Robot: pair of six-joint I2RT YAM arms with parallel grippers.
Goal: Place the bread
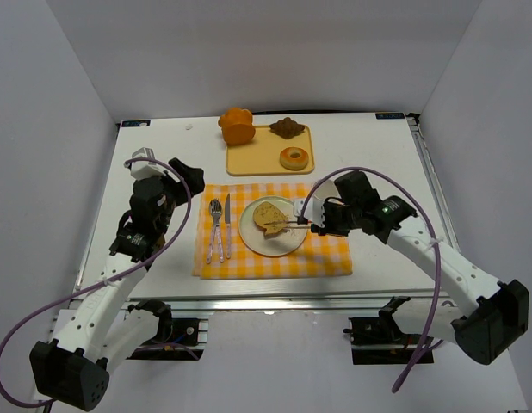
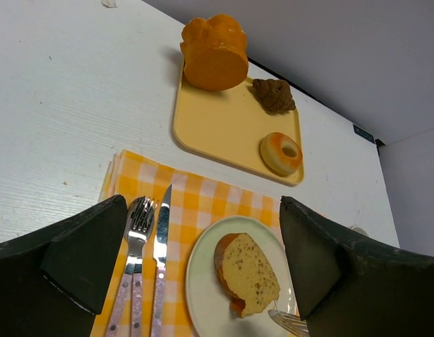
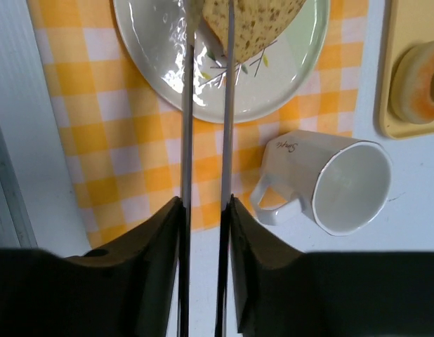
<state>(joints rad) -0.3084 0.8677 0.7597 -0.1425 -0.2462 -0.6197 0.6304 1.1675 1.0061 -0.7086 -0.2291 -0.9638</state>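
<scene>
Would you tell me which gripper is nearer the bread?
Right. The right gripper sits right of the bread, its tongs reaching it; the left gripper hangs left, beyond the cutlery.

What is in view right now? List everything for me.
table: one, white, under everything
placemat: one, yellow-white check, table centre
plate: one, pale, middle of placemat
bread slice: one, tan with dark crust, on the plate
knife: one, silver, on placemat left of plate
forks: seemingly two, silver, left of the knife
mug: one, white, upright at placemat's far edge, right of plate
tray: one, yellow, far side of table
loaf: one, orange, tray's far left corner
pastry: one, dark brown, tray's far right corner
donut: one, tan-orange, tray's near right corner
tongs: one pair, metal, in right gripper, tips at the bread slice
left gripper: one, black, open and empty, left of placemat
right gripper: one, black, shut on the tongs
</scene>
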